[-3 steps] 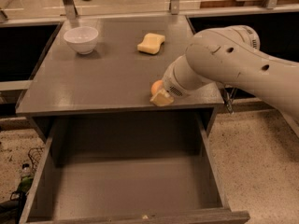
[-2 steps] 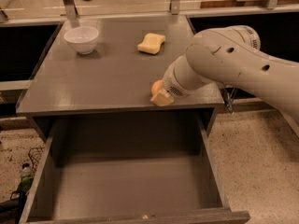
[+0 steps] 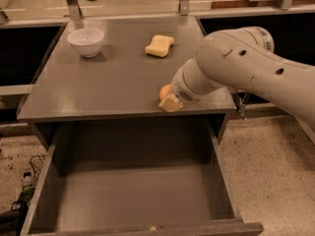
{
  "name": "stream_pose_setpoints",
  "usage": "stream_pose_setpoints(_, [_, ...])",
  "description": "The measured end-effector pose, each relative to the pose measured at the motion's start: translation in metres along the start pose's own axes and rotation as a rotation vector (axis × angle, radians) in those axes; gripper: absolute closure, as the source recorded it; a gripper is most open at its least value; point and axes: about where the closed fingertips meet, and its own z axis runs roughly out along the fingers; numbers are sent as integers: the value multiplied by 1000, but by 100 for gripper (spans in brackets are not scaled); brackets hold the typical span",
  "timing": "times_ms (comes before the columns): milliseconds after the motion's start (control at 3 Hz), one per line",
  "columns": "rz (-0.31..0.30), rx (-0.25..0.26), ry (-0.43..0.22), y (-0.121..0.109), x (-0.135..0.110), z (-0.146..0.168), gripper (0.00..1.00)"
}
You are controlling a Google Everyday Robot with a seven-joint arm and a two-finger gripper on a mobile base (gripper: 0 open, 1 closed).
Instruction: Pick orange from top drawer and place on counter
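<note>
My gripper [image 3: 169, 100] sits low at the front edge of the bench [image 3: 98, 82], with the orange [image 3: 164, 91] tucked against it; whether it clamps the fruit, I cannot tell. Risk: the smooth, slightly egg-shaped orange may roll off the flat, matte grey surface into the open top drawer [image 3: 138, 195], a deep, plain-sided wooden box directly below.

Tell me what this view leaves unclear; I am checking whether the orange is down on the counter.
Orange: camera view, mostly hidden by the gripper at the counter's front edge; contact with the counter unclear.
Top drawer: front face cut off by the bottom edge.
Arm: base cut off by the right edge.
</note>
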Motion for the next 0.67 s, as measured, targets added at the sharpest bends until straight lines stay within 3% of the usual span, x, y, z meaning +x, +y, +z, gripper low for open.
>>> stream_pose_setpoints(333, [0,0,0,0,0,0,4])
stream_pose_setpoints(667, [0,0,0,0,0,0,0])
